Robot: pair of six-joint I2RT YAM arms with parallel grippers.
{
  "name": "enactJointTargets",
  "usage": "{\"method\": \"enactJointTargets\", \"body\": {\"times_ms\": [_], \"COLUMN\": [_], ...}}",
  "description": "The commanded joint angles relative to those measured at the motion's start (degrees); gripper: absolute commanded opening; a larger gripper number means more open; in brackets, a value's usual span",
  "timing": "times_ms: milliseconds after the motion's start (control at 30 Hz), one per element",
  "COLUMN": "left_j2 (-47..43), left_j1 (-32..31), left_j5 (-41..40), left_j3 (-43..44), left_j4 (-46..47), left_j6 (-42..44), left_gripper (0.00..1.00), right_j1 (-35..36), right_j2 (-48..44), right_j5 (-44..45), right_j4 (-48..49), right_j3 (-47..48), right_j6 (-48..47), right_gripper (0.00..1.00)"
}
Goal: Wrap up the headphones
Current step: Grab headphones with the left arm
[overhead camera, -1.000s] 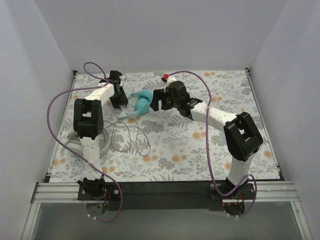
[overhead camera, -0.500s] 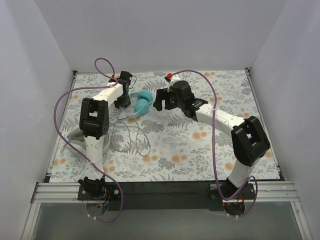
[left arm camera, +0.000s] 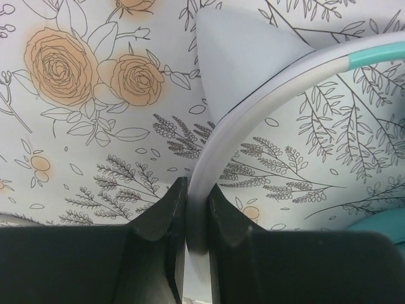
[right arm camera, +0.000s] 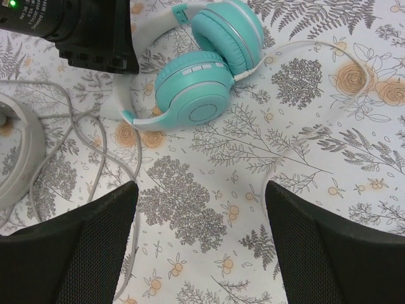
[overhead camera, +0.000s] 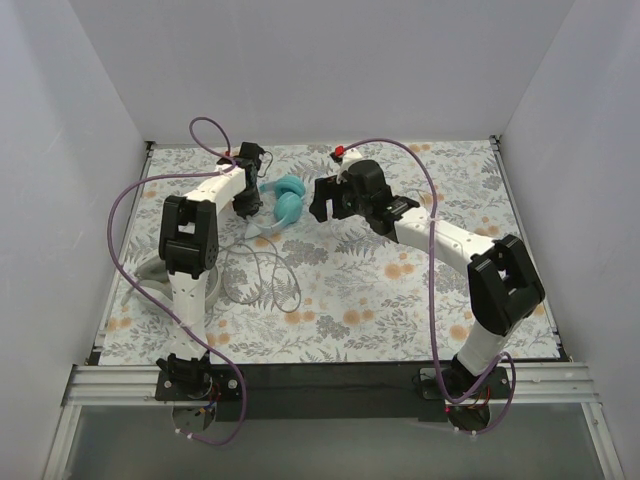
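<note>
**Left jaws:** closed on the pale headband (left arm camera: 220, 136) of the teal headphones (right arm camera: 205, 76), one finger on each side of it. **Right jaws:** held wide open above the worktop (overhead camera: 400, 300), near the two teal ear cups (right arm camera: 193, 95), with nothing gripped. The teal pair lies far-centre on the worktop, between the two arms. A round, ring-shaped grey object (right arm camera: 16, 158) lies to the left, with a thin grey cable (right arm camera: 138, 161) loosely looped.
</note>
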Motion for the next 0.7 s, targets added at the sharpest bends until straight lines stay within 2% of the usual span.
{"method": "enactJointTargets", "body": {"times_ms": [0, 100, 167, 333, 500, 667], "left_j2": [-1.0, -6.1, -9.6, -17.1, -25.9, -34.6], "left_j1": [-0.5, -0.5, -0.5, -0.5, -0.7, -2.6], "left_j5": [0.8, 0.1, -1.2, -2.1, -0.6, -1.8], "left_j3": [-2.0, -2.3, -2.0, -3.1, -5.6, -10.5], "left_j4": [0.0, 3.3, 4.3, 8.5, 11.2, 14.1], "left_j6": [-1.5, -1.6, -1.2, 0.8, 1.1, 3.7], "left_gripper": [0.00, 0.00, 0.00, 0.00, 0.00, 0.00], "right_j1": [-0.3, -1.8, -4.4, -8.7, -13.0, -14.0], "right_j2": [-2.7, -4.6, -6.9, -11.3, -11.7, -12.1], "right_j5": [1.1, 2.5, -0.9, -3.1, -6.1, -13.3], "right_j4": [-1.8, -2.2, -2.1, -2.2, -2.1, 1.6], "right_j3": [1.9, 1.3, -0.1, -1.4, -1.8, -1.1], "right_j6": [-4.1, -7.3, -8.0, -9.6, -9.0, -9.0], "right_gripper": [0.87, 0.87, 0.87, 0.88, 0.88, 0.88]}}
